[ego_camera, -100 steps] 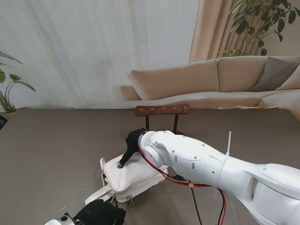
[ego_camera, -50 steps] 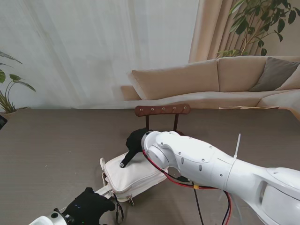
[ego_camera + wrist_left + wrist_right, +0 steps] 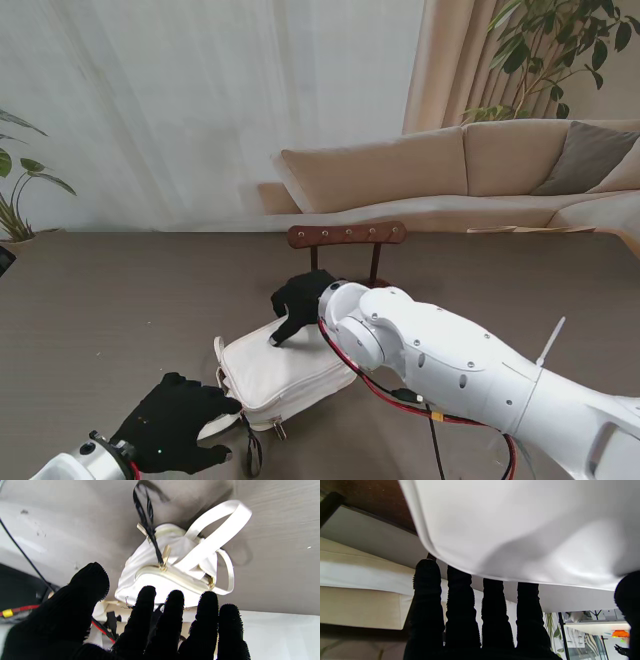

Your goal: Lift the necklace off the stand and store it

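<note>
A white handbag [image 3: 285, 375] lies on the table in front of me, its zipper [image 3: 172, 576] shut, with a black pull cord [image 3: 147, 522] and white strap [image 3: 217, 537]. The wooden necklace stand [image 3: 347, 235] rises behind it; I cannot make out a necklace on it. My right hand [image 3: 300, 300] rests its fingers [image 3: 462, 610] on the bag's far top [image 3: 520, 530], spread and holding nothing. Near the bag's strap end hovers my left hand [image 3: 175, 422], fingers [image 3: 175, 620] apart and empty.
A beige sofa [image 3: 470, 170] and a curtain stand beyond the table's far edge. My right arm [image 3: 450, 365] crosses over the bag's right side, with red and black cables [image 3: 400, 395] hanging under it. Brown table top [image 3: 110, 300] stretches to the left.
My left hand has come up into view on the left and spread its fingers near the bag. The right hand shifted slightly right and farther along the bag's top.
</note>
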`<state>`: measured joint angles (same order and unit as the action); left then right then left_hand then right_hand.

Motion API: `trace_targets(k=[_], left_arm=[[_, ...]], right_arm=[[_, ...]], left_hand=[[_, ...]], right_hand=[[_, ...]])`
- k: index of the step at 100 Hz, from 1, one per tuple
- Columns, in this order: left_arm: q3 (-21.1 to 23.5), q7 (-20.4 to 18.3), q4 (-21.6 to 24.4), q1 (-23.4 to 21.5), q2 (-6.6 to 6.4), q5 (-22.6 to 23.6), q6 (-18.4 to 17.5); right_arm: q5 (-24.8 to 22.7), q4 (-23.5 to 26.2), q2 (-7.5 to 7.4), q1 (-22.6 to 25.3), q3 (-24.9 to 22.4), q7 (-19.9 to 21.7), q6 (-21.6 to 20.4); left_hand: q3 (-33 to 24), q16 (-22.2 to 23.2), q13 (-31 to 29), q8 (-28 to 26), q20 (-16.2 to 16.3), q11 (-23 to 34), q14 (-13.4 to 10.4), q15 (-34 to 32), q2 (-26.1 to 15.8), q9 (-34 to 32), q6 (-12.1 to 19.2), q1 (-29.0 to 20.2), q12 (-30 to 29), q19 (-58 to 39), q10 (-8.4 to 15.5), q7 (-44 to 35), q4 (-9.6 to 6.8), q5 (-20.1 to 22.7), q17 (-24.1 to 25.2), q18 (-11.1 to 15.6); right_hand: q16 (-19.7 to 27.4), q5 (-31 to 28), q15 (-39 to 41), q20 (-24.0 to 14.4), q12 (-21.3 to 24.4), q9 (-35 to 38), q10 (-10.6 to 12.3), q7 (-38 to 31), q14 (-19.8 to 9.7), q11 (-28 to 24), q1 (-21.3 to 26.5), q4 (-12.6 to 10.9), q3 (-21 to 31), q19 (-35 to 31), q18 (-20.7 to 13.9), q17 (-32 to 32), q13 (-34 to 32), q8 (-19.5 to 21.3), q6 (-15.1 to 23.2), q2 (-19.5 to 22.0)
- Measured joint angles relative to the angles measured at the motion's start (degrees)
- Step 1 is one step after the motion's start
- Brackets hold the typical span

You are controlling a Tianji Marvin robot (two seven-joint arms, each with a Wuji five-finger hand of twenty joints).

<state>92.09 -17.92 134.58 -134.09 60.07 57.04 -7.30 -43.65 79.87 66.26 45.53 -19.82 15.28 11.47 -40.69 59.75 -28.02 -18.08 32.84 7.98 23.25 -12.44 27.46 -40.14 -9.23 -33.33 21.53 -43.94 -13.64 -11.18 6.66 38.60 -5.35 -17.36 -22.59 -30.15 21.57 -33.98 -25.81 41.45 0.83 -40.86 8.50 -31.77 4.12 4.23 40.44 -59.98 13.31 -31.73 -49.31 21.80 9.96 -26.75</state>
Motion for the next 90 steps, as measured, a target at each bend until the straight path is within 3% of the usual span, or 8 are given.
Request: trace_targets(k=[13,32,40,41,90], left_arm=[[0.65,2.74,0.0,0.08,0.41,-2.16,0.55],[0.65,6.04,-1.11,2.01,0.87,-3.73,0.69],[0.5,7.66,-2.26,3.28,1.01,-4.6,0.61],[0.48,7.79,-2.39,3.43,1.03,-4.71,0.61],[-2.49,18.05,-8.63,9.53,2.14,-9.83,-0.12]], right_arm=[[-1.68,2.14,-1.21,2.17,-2.86,-0.87,-0.1],[-4.83,5.03,-1.82,5.95,-8.65,-2.9,-0.41],[-5.42,6.98,-2.05,8.79,-12.22,-4.48,-0.74],[-5.55,7.26,-2.1,9.16,-12.65,-4.66,-0.82],[-9.11,18.56,-3.41,28.13,-30.49,-13.18,-8.64]], left_hand=[[1.08,-0.1,0.4,0.05,-0.76,-0.13,0.15,0.03,-0.18,0.23,0.57,0.0,-0.23,1.44,0.22,0.09,0.0,0.0,0.48,-0.21],[1.8,-1.39,0.43,0.27,-1.48,-0.6,0.21,0.07,-0.18,0.25,0.69,0.0,-0.95,3.03,0.61,0.59,-0.01,-0.55,0.55,-0.4],[1.85,-2.18,1.36,0.35,-1.61,-0.64,0.41,0.85,-0.18,0.27,0.69,0.0,-1.09,4.33,0.61,0.63,-0.1,-0.55,0.57,-0.48],[1.85,-2.24,1.57,0.36,-1.63,-0.65,0.42,0.91,-0.18,0.27,0.69,0.0,-1.11,4.39,0.61,0.63,-0.71,-0.55,0.65,-0.56],[2.54,-9.25,2.75,0.66,-2.99,-1.24,0.6,1.72,-0.71,1.69,-0.48,0.0,-2.93,10.26,0.77,1.49,-0.72,-2.21,1.12,-1.14]], right_hand=[[0.91,1.05,-1.08,0.0,1.14,-1.47,-0.01,0.73,0.11,1.71,0.0,-0.52,0.02,0.83,0.09,0.0,2.14,-0.14,0.48,0.04],[1.89,1.05,-1.82,0.0,1.8,-1.47,-0.01,0.73,0.28,1.71,0.01,-0.52,0.02,1.46,0.09,0.0,2.14,-0.23,0.51,0.04],[1.94,1.02,-1.85,0.0,1.83,-1.47,-0.01,0.73,0.28,1.71,0.03,-0.52,0.02,1.55,0.09,0.0,2.14,-0.24,0.51,0.04],[1.94,1.01,-1.85,0.0,1.84,-1.47,-0.01,0.73,0.28,1.71,0.03,-0.52,0.02,1.55,0.09,0.0,2.14,-0.24,0.51,0.04],[2.33,-0.94,-1.94,0.0,2.49,-1.3,-0.02,-0.04,0.58,1.71,2.33,-0.53,0.14,1.68,0.21,0.0,1.88,-0.24,1.01,-0.05]])
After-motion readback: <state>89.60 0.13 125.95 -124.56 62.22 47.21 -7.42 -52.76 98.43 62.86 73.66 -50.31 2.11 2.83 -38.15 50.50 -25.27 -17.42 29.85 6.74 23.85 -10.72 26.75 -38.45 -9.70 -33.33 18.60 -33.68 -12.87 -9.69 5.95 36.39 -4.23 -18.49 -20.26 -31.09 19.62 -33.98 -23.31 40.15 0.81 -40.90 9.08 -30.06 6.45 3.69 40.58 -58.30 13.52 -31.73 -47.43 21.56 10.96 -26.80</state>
